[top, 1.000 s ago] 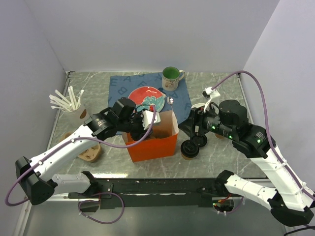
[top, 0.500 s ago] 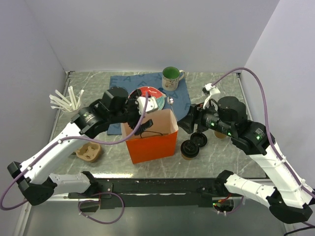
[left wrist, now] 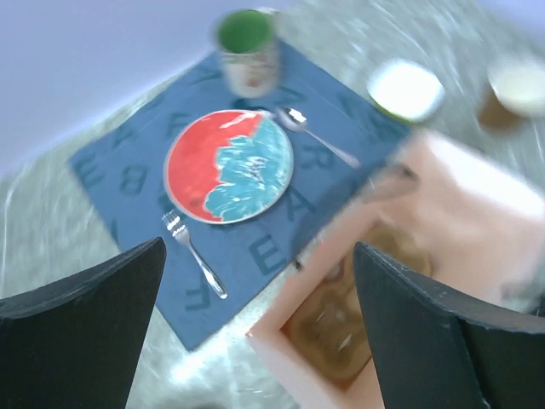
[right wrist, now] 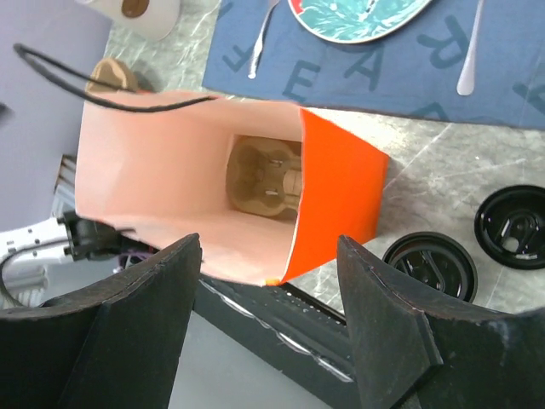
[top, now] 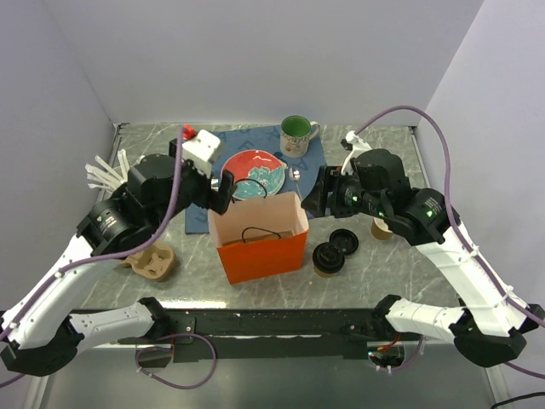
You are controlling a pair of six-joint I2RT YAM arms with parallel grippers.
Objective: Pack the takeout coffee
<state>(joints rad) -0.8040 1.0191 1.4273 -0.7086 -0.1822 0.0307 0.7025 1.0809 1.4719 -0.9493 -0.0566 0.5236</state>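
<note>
The takeout coffee (top: 328,259), a brown cup with a black lid, stands on the table right of the orange paper bag (top: 262,247). It also shows in the right wrist view (right wrist: 430,265). The bag (right wrist: 341,192) stands open with a brown cup carrier (right wrist: 264,177) inside. My left gripper (top: 226,189) is open and empty, raised behind the bag's back left corner. My right gripper (top: 313,201) is open and empty, above the bag's right side and behind the coffee. The left wrist view is blurred and shows the bag (left wrist: 443,221) below my open left gripper (left wrist: 260,341).
A loose black lid (top: 344,240) lies behind the coffee. A lidless tan cup (top: 382,228) stands to the right. A second carrier (top: 155,262) lies left of the bag. A blue mat (top: 204,153) holds a plate (top: 254,173) and green mug (top: 295,133). A stirrer cup (top: 111,179) stands far left.
My left gripper has lifted up and back from the bag's rim, and its arm has swung left. My right gripper has drawn slightly back. The bag stands free.
</note>
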